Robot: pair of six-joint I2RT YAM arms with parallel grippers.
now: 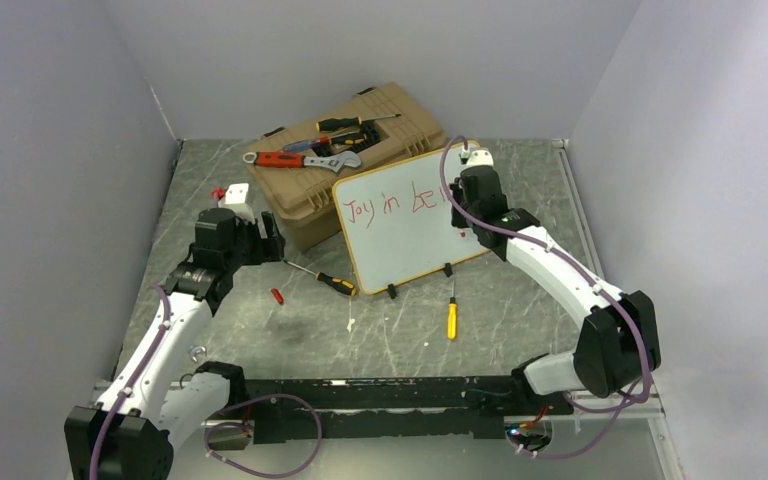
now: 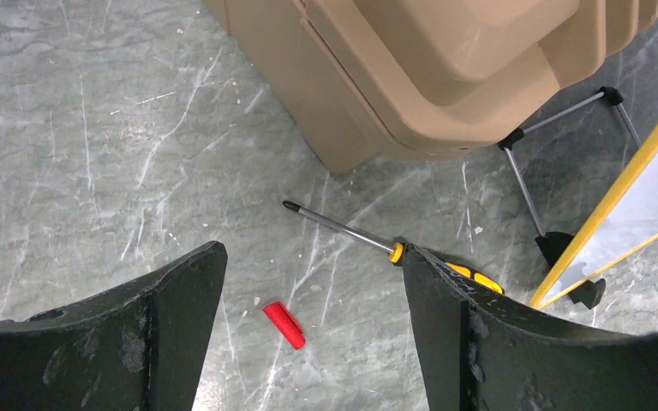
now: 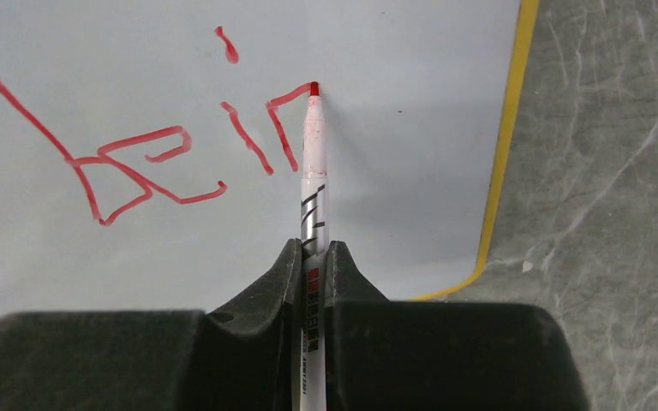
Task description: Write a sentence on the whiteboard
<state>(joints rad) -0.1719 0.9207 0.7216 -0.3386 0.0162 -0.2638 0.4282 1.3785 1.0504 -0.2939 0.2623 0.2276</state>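
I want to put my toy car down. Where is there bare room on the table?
Barest: the table between the black-yellow screwdriver, the yellow screwdriver and the arm bases, and the back-left corner beside the toolbox. Crowded: the toolbox lid, covered in tools, and the strip before the whiteboard, with both screwdrivers and a red cap.

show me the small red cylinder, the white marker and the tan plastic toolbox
small red cylinder (image 2: pixel 284 324), left wrist, its middle
white marker (image 3: pixel 314 163), right wrist, white barrel
tan plastic toolbox (image 1: pixel 410 130), top external, bare lid

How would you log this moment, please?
right hand: shut on marker, tip on whiteboard | sentence: unfinished | left hand: open, empty
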